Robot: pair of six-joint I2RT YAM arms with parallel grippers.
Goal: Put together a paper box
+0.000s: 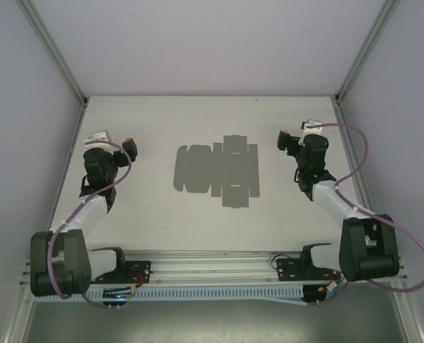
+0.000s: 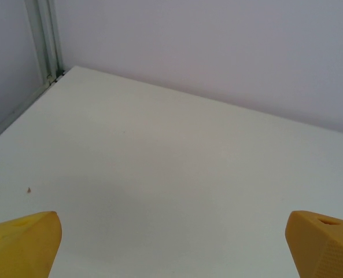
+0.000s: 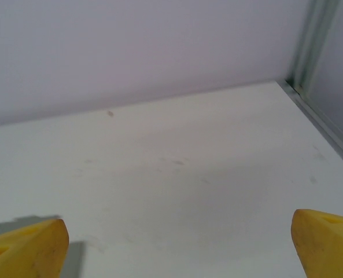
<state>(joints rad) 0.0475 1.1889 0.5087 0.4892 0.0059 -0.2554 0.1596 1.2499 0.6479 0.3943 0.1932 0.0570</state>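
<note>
Paper box (image 1: 217,171) flat on table (image 1: 147,221), frame centre, long axis left-right, between arms. Right fingers (image 1: 284,134) nearer; left fingers (image 1: 130,141) farther. Both spread, empty.

Paper box (image 1: 217,171) plain grey, tabletop (image 1: 161,221) off-white, left pincer (image 2: 172,243) and right pincer (image 3: 180,243) yellow-tipped, cables (image 1: 366,150) purple, walls (image 1: 197,43) pale lilac.

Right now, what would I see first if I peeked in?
A flat, unfolded grey box lies in the middle of the white table. The left arm and right arm flank it without touching. The left fingers and right fingers are yellow, wide open and empty.
</note>
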